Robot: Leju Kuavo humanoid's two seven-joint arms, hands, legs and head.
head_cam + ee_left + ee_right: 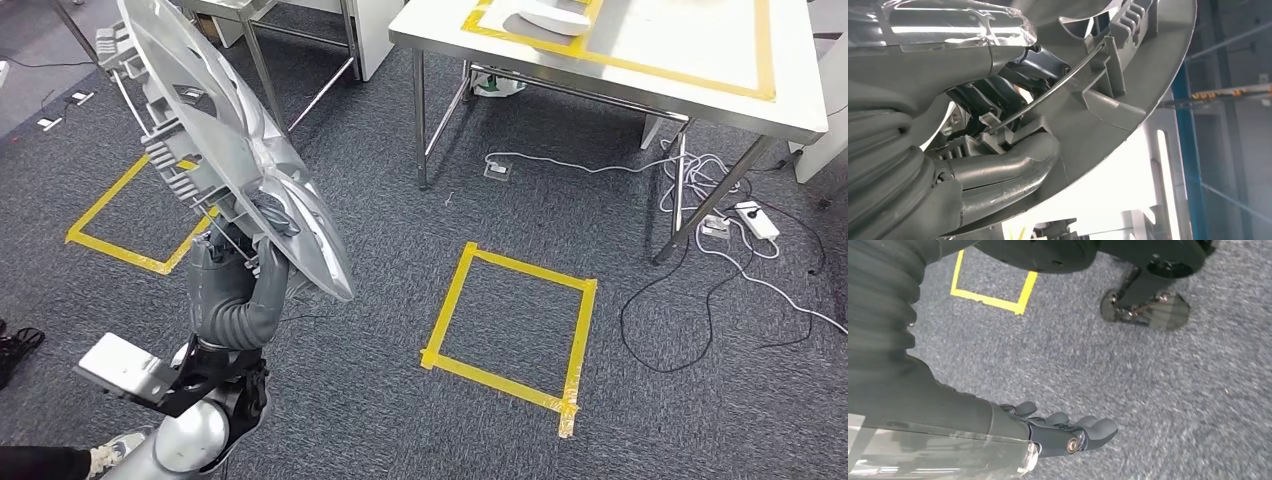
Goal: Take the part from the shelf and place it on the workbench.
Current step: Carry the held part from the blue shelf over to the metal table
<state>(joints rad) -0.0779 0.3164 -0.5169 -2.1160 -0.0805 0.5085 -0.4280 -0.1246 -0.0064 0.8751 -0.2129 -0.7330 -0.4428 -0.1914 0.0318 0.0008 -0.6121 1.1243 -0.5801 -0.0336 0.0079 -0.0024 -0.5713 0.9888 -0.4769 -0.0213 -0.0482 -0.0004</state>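
A large grey round plastic part (215, 130), ribbed on its back like a wheel cover, is raised at the left of the head view. My left hand (235, 270) grips its lower rim from below. In the left wrist view my left hand (998, 130) has its thumb and dark fingers wrapped round a wire ring and rib of the part (1128, 90). The white workbench (700, 85) with a yellow taped outline stands at the upper right, some way from the part. My right hand (1068, 432) hangs over the carpet, fingers stretched out and holding nothing.
A yellow tape square (510, 325) marks the carpet in front of me, another (125, 215) lies behind the part. Cables and a power strip (745, 225) trail under the workbench's metal legs. A white object (550, 15) lies on the workbench. A second table's legs (300, 60) stand at the top.
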